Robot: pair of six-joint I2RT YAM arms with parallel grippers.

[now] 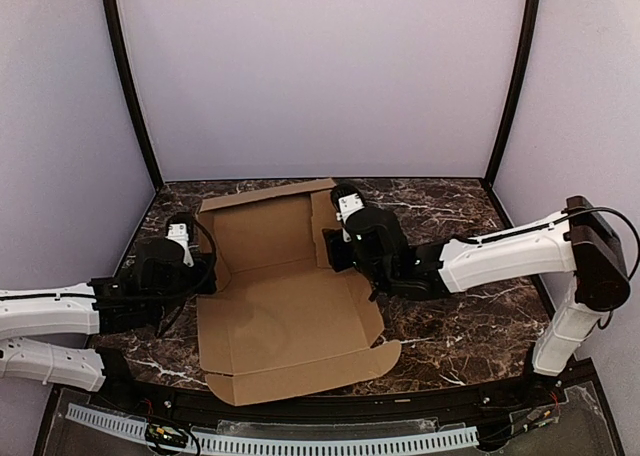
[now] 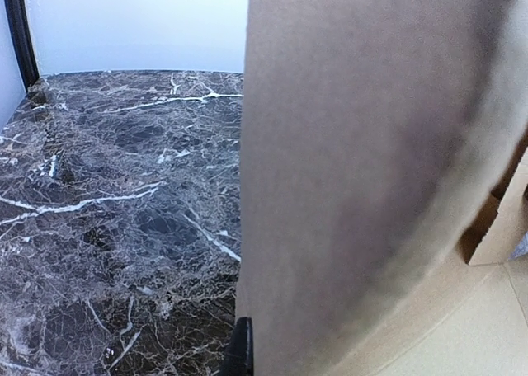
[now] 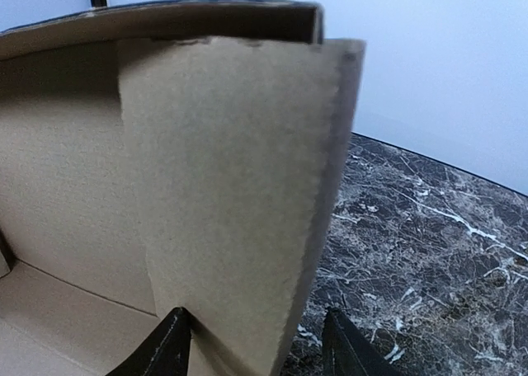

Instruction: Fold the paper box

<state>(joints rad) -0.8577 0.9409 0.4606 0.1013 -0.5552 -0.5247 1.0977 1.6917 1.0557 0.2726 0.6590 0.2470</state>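
The plain brown cardboard paper box [image 1: 285, 306] lies part folded at frame centre on the dark marble table [image 1: 450, 216]. The left gripper [image 1: 203, 263] is clamped on its raised left flap. The right gripper [image 3: 257, 347] straddles the right flap, jaws apart.

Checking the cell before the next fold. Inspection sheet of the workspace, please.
Surface: dark marble table.
Job's things: brown cardboard box, part folded; back wall and side flaps raised, front lying flat.
Clutter: nothing seen.
Grippers: left gripper shut at the box's left side, grip unclear; right gripper open, fingers either side of a raised flap.
Cables: black cable looped at the left wrist; second cable on the right arm.
Surroundings: pale walls, black posts, white toothed strip at the near edge.
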